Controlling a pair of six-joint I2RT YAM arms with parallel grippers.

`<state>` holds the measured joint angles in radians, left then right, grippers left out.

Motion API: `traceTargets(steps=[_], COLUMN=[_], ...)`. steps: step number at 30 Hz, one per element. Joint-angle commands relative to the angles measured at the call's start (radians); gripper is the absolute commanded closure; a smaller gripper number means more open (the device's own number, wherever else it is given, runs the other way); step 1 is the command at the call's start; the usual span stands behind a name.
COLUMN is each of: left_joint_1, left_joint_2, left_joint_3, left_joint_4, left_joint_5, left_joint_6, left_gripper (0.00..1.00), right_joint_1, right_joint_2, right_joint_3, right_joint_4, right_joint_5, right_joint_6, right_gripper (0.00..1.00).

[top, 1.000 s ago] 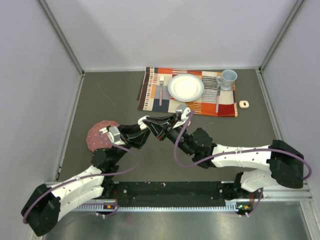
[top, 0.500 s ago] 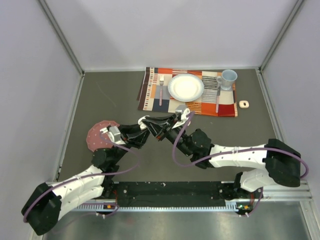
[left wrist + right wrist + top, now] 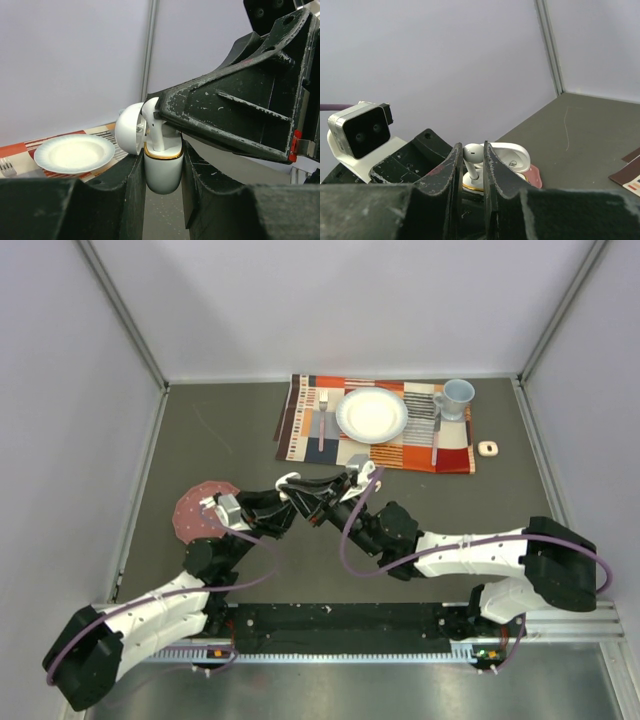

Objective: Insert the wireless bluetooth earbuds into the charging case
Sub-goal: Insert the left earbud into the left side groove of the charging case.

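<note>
So the two arms meet a bit left of the middle of the table, on the near side of the placemat. The left gripper has its fingers clamped on either side of the white charging case, which sits upright with its gold rim on top and its lid flipped open toward the far side. It looks held up off the table, from what I can see. The right gripper comes in from the other side and pinches one earbud by the head. The earbud's stem points down into the case opening while the head sticks up above the rim. Over on the near left there's a pinkish round disc just beside the left arm. On the placemat at the far side: a white plate, a fork to its left, and a knife and a mug to its right.
</note>
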<state>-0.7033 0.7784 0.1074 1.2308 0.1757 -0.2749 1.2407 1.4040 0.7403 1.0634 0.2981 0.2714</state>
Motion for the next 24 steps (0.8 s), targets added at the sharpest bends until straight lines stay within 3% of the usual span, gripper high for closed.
traceTargets(steps=[1,11,15,19,21,24], left_joint_1=[-0.004,-0.002,-0.004,-0.004,-0.004,-0.002], left_joint_2=[-0.039,-0.050,-0.059,-0.071,-0.079,-0.082], left_joint_3=[-0.008,-0.017,-0.017,-0.014,-0.009,-0.003], left_joint_4=[0.262,0.271,0.262,0.239,0.213,0.188], left_joint_5=[-0.041,-0.051,-0.051,-0.041,-0.032,-0.025], left_joint_6=[0.000,0.002,0.006,0.011,0.020,0.023], left_gripper=[1.00,1.00,1.00,1.00,1.00,1.00], right_joint_1=[0.020,0.034,0.034,0.034,0.034,0.034], right_joint_2=[0.020,0.038,0.026,-0.002,-0.022,-0.045], right_joint_3=[-0.035,-0.019,-0.004,0.017,0.045,0.068], right_joint_4=[0.010,-0.026,-0.051,-0.098,-0.149,-0.186], right_joint_5=[0.027,0.039,0.041,0.016,0.009,-0.011], right_joint_6=[-0.020,-0.054,-0.063,-0.067,-0.069,-0.083], right_gripper=[0.99,0.94,0.80,0.73,0.60,0.48])
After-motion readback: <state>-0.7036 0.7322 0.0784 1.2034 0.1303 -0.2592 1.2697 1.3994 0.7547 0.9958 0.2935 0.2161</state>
